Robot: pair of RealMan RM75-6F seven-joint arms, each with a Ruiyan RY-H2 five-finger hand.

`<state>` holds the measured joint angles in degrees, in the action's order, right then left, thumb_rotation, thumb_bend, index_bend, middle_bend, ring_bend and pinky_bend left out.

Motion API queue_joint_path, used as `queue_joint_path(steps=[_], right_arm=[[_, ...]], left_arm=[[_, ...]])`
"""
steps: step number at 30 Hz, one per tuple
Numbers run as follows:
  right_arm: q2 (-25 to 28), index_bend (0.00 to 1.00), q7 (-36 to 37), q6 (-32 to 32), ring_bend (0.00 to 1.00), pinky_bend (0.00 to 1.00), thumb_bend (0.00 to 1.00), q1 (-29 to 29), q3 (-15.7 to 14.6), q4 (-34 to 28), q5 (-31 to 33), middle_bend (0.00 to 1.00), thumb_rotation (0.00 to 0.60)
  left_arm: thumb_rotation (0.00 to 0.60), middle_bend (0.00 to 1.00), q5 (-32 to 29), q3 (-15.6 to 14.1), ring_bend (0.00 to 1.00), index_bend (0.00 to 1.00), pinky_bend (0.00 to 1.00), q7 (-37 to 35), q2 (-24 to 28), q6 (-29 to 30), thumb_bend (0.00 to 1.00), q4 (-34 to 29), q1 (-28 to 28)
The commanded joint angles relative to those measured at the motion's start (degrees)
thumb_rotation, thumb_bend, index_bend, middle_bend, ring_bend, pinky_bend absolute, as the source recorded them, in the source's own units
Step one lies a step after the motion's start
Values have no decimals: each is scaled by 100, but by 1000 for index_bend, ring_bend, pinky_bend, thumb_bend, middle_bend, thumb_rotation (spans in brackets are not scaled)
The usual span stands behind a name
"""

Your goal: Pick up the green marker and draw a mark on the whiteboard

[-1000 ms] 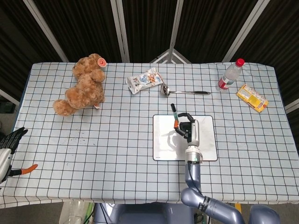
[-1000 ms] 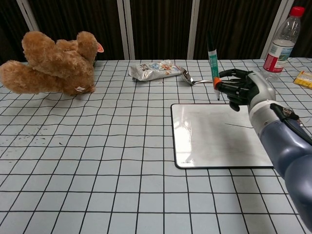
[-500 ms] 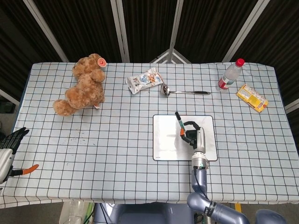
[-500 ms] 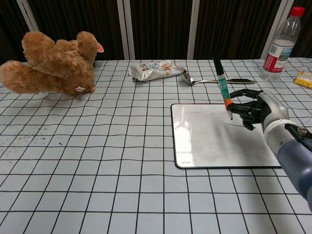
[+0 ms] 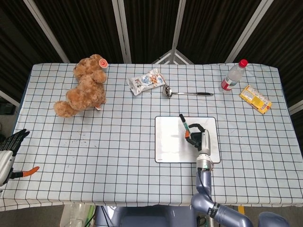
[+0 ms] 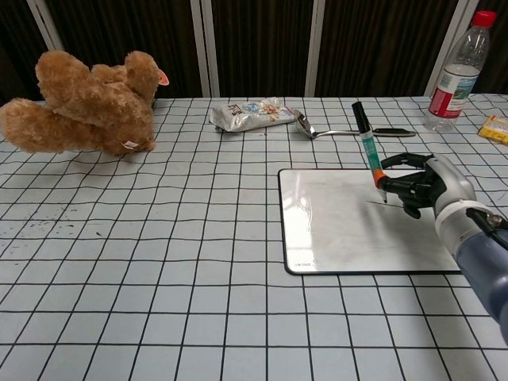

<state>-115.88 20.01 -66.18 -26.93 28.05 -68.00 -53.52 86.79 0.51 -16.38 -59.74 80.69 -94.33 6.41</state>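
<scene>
Green marker (image 6: 368, 149), gripped in the right hand's (image 6: 432, 185) fingers, is being lowered tip-first toward the whiteboard (image 6: 333, 230); marking has not begun.

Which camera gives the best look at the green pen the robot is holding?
The chest view: the green marker stands side-on and large in the right hand, tip down at the whiteboard. The head view shows the marker small and foreshortened from above.
</scene>
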Motion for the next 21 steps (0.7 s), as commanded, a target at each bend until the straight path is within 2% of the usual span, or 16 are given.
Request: queue_joint_path(steps=[1, 21], right_arm=[[-8, 900, 2, 13, 1000, 911, 612, 3, 10, 23, 9, 1000, 600], [-1, 900, -12, 96, 1000, 911, 613, 19, 111, 141, 79, 1000, 600]], left_arm=[[600, 0, -3, -2, 0, 0, 0, 3, 0, -7, 0, -5, 2], [600, 0, -7, -2, 0, 0, 0, 19, -3, -2, 0, -10, 3]])
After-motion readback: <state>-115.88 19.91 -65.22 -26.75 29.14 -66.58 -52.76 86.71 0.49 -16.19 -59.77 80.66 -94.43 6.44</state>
